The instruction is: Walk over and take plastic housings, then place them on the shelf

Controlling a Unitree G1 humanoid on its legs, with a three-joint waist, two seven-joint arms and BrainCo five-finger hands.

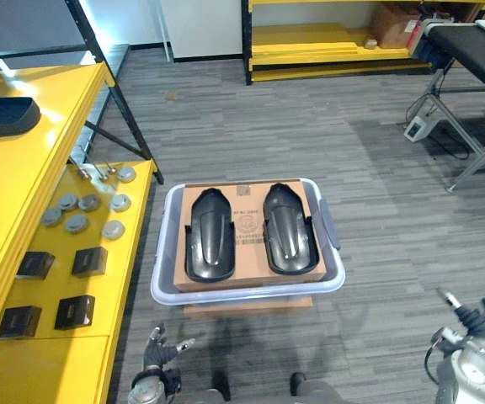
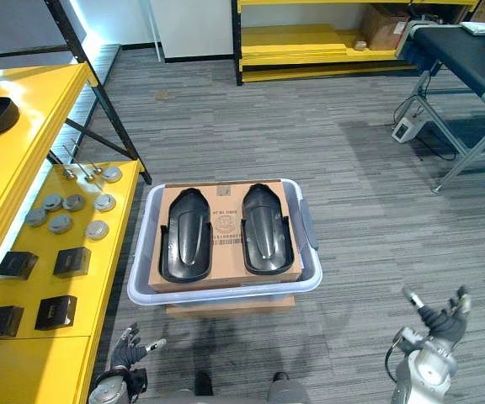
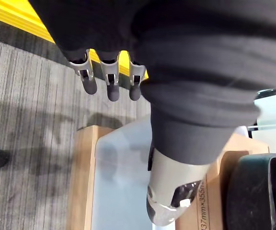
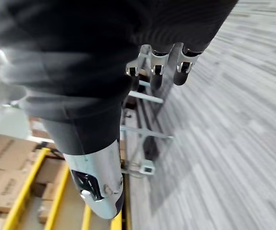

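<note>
Left eye view: two black plastic housings, one on the left [image 1: 208, 236] and one on the right [image 1: 288, 229], lie side by side, apart, at the centre of the frame. They rest on a cardboard box [image 1: 247, 220] inside a clear bin [image 1: 244, 292]. The bin sits on a brown base [image 1: 247, 305], most of it hidden under the bin.

A third housing [image 1: 2, 116] lies on the upper tier of the yellow shelf [image 1: 57, 353] at the upper left, its end cut off by the frame edge. Lower on the shelf are grey discs [image 1: 77, 222] and small black boxes [image 1: 88, 261]; what they are is hard to make out.

The left hand [image 1: 160, 349] is at the bottom edge, left of centre, fingers spread and empty, its wrist cut off. The right hand [image 1: 478, 316] is in the lower right corner, fingers apart, holding nothing, well clear of the bin.

In the left wrist view the fingers [image 3: 111, 84] hang straight over the floor, and a housing's rim shows at the lower right, cut off. In the right wrist view the fingers [image 4: 157, 64] are loosely extended over the carpet.
</note>
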